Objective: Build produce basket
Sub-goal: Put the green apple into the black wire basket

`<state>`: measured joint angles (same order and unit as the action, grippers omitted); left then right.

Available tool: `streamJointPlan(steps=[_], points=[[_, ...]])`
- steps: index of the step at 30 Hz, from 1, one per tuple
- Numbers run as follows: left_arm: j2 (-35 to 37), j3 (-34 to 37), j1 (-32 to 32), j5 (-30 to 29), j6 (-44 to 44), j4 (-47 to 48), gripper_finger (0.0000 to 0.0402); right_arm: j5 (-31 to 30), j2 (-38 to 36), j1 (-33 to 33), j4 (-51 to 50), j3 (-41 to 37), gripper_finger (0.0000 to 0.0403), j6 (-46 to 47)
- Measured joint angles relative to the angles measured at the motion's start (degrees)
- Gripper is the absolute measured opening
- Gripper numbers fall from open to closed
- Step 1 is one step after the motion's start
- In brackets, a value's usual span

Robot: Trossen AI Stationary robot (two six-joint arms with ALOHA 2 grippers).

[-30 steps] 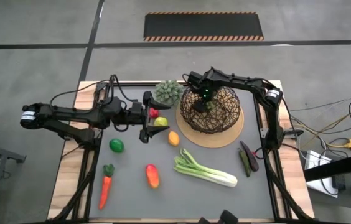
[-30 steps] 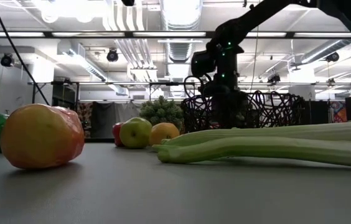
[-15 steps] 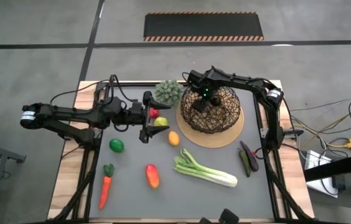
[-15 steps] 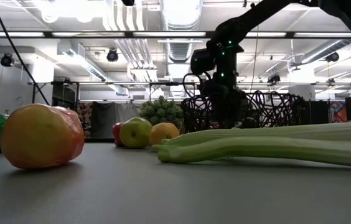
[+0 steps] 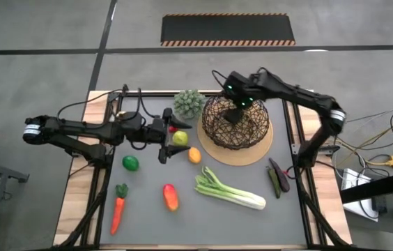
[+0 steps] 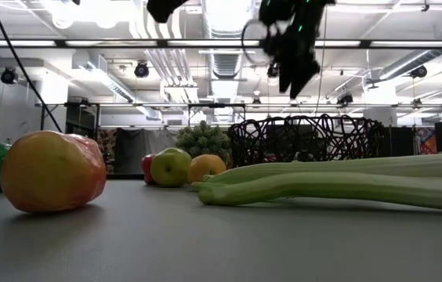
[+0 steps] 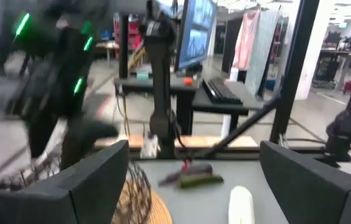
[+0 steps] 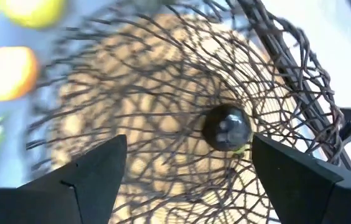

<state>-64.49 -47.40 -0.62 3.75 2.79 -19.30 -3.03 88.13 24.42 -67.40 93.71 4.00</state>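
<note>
Compared with one second before, the right gripper (image 5: 234, 111) had risen out of the round basket of dark brown wire mesh (image 5: 235, 123) and hung above it, fingers spread apart and holding nothing. In the low view it had gone from down among the wires to high over the rim. A small dark round piece (image 8: 226, 127) lay inside the basket, which sat on a flat tan round mat (image 5: 260, 152).

The left gripper (image 5: 166, 139) had shifted slightly nearer the yellow-green apple (image 5: 180, 137) and the small red fruit (image 5: 172, 130), with its fingers wide open and empty.

The green-white leek-like stalk (image 5: 228, 189), the orange carrot (image 5: 118, 212) and the red-orange fruit (image 5: 171, 196) had not moved.

No writing could be read anywhere.
</note>
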Motion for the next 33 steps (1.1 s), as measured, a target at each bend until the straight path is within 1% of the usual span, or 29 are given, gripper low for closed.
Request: streamJointPlan(steps=[3, 6, 10, 11, 13, 16, 19, 23, 25, 33], points=[[0.02, 1.98, 0.02, -0.88, 2.19, 1.85, 0.0341, 0.04, -5.35, -3.72, 1.16, -2.4, 0.0326, 1.06], [0.0, 2.8, 0.01, -3.06, 3.44, 6.79, 0.0341, 0.01, -10.3, -7.61, 3.39, -5.26, 0.0325, 2.76], [-1.49, 2.53, 0.04, -11.96, 6.26, 15.63, 0.0341, 0.0, -16.35, -12.26, 6.87, -9.58, 0.0325, 4.66], [-2.11, 2.53, -0.02, -13.41, 6.13, 18.13, 0.0341, 0.03, -17.77, -13.23, 7.83, -10.79, 0.0325, 5.03], [-3.95, 2.36, -0.02, -14.57, 4.01, 22.15, 0.0341, -0.02, -20.38, -15.02, 9.9, -13.35, 0.0325, 5.14], [-7.19, 2.05, 0.0, -14.51, -2.81, 27.67, 0.0341, -0.02, -23.7, -16.83, 13.21, -17.34, 0.0325, 5.78], [-11.39, 1.45, -0.23, -15.0, -9.8, 29.38, 0.0341, -0.02, -26.38, -17.75, 16.0, -21.19, 0.0325, 6.62], [-16.65, -0.1, -1.36, -18.55, -16.45, 30.8, 0.0341, -0.06, -28.35, -18.05, 17.23, -24.85, 0.0325, 7.88], [-18.78, -1.24, -2.43, -19.39, -17.9, 32.43, 0.0341, -0.07, -28.85, -18.05, 17.52, -26.04, 0.0325, 8.28], [-23.92, -4.22, -6.95, -19.01, -18.7, 36.88, 0.0341, -0.06, -28.86, -18.16, 18.48, -28.59, 0.0325, 9.4]])
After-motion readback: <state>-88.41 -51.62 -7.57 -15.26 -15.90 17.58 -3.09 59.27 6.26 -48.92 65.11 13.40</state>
